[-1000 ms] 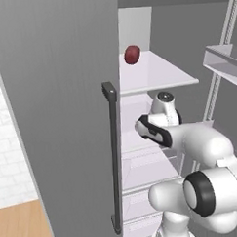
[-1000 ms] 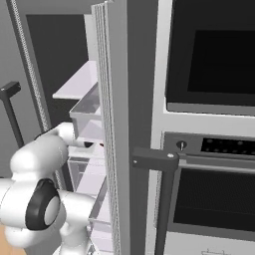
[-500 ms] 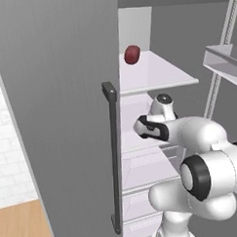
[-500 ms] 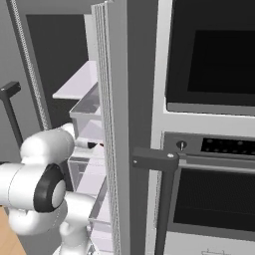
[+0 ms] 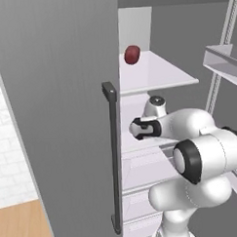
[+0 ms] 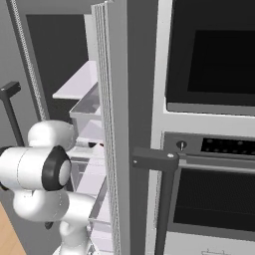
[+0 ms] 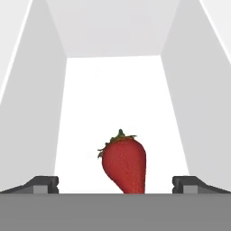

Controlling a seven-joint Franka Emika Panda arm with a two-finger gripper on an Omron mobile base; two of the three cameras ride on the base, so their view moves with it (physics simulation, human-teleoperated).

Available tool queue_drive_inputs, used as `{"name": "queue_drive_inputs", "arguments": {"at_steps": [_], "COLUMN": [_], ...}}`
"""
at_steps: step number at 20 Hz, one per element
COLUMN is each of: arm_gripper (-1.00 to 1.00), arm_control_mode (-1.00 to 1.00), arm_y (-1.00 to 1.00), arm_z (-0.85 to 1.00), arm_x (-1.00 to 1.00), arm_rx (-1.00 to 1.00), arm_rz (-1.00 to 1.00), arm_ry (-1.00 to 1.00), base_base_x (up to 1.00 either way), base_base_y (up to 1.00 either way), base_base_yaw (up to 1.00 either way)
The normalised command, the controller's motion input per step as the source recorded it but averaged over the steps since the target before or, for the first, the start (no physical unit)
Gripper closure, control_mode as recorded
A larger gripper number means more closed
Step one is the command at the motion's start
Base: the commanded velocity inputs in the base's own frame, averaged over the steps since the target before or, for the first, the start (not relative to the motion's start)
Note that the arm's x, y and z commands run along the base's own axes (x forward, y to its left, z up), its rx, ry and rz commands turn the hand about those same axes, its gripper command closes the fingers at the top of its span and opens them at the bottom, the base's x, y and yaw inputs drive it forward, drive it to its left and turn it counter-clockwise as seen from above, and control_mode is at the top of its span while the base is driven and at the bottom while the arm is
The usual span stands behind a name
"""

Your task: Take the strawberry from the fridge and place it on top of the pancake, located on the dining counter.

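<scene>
In the hand view the strawberry, bright red with a green cap, lies on a white shelf of the fridge, right in front of the hand. My gripper is open. One dark fingertip stands to the berry's left and the other to its right, both well apart from it. In the left base view my arm's wrist reaches onto the middle shelf, just past the edge of the open grey door. The pancake and the dining counter are out of view.
A dark red apple-like fruit sits on the upper shelf. The door's dark bar handle stands left of the arm. A clear door bin hangs at the right. A wall oven adjoins the fridge.
The wrist has pushed a little further left and deeper over the middle shelf, and the elbow has swung round. The jaws stay wide apart.
</scene>
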Motion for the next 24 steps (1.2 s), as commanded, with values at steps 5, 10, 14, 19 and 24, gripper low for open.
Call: {"name": "queue_drive_inputs", "arguments": {"at_steps": [5,10,14,19,24], "arm_gripper": [-1.00,-1.00,-1.00,-1.00,-1.00], "arm_control_mode": [-1.00,-1.00,-1.00,-1.00,-1.00], "arm_y": [-0.03,0.00,0.00,0.00,-0.03], "arm_z": [-0.15,-0.05,0.00,-0.01,-0.13], "arm_x": [0.37,0.16,-0.11,-0.05,0.00], "arm_rx": [0.00,0.00,0.00,0.00,-0.01], "arm_rz": [0.00,0.00,0.00,0.00,0.00], "arm_ry": [0.00,0.00,0.00,0.00,0.02], "base_base_x": [0.00,0.00,0.00,0.00,0.00], "base_base_y": [0.00,0.00,0.00,0.00,0.00], "base_base_yaw": [0.00,0.00,0.00,0.00,0.00]}}
